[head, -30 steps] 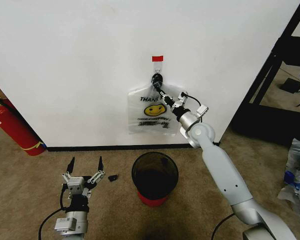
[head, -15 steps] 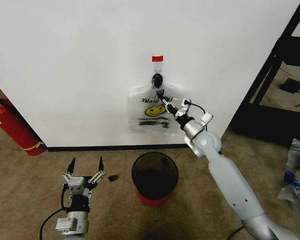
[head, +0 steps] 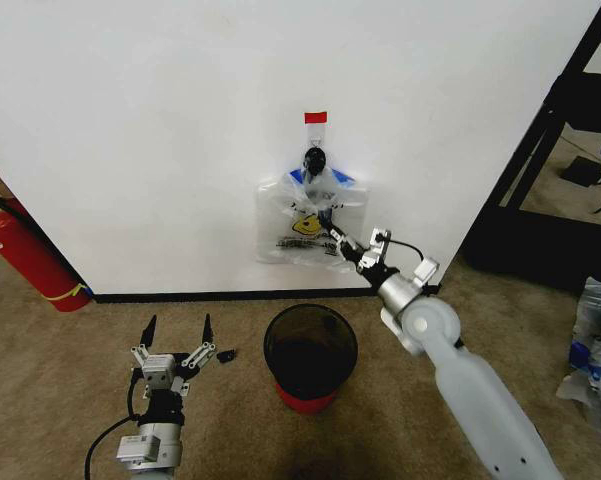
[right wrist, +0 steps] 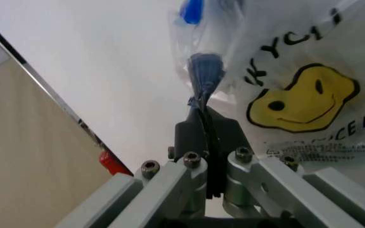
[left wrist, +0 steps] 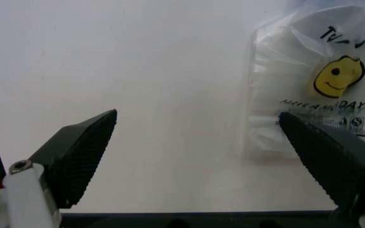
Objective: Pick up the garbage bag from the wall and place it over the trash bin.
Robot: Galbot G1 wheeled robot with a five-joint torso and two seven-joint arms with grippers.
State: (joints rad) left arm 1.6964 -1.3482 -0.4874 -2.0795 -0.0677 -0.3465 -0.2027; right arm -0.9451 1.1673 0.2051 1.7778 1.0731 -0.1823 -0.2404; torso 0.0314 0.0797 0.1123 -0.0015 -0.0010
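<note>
Below the red tape piece (head: 315,118) on the wall (head: 160,120), the garbage bag (head: 305,225) hangs from the black hook (head: 314,158), flat against the wall and above the trash bin (head: 310,355). Its yellow smiley face (right wrist: 300,97) shows, and the black print ends in "DAY!" in the left wrist view. The right gripper (head: 332,236), in front of the bag's lower part, is clamped on a bunched, blue-printed part of the bag's plastic. The left gripper (head: 177,340) sits low, to the left of the bin, with its fingers (left wrist: 81,152) spread wide and holding nothing.
</note>
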